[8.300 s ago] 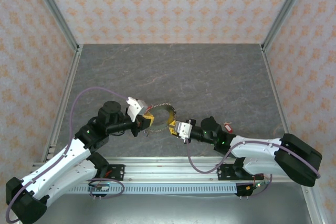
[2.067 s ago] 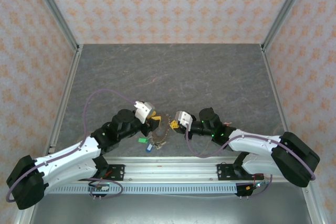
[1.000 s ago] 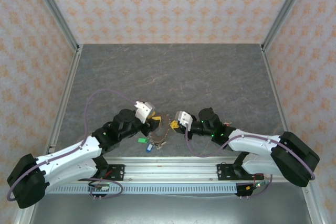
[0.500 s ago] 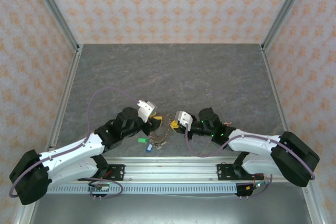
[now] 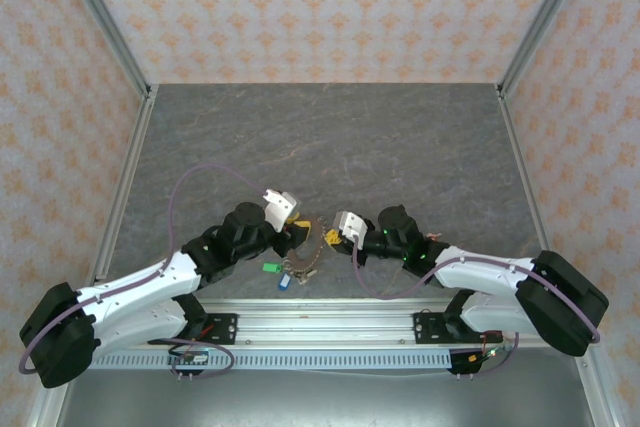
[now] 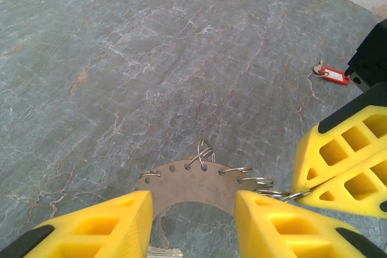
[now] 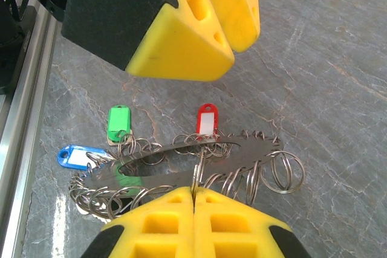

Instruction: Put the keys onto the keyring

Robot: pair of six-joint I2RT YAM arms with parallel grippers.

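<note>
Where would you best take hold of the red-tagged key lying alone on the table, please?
I would pinch the red tag across its two long edges, coming straight down from above. It lies flat on the table, and the tag is far broader than the tiny metal key at its end.

The left fingers (image 6: 97, 228) have edged right; the keyring (image 7: 254, 149) sits lower.

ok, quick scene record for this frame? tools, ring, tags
left tool: open, just above the flat grey-brown metal keyring
right tool: shut on a wire loop at the keyring's rim
green plastic tag, blue plastic tag, red plastic tag: among the keyring's loops, attachment unclear
second red tag: loose, apart from the keyring
surface: grey stone-look table
</note>
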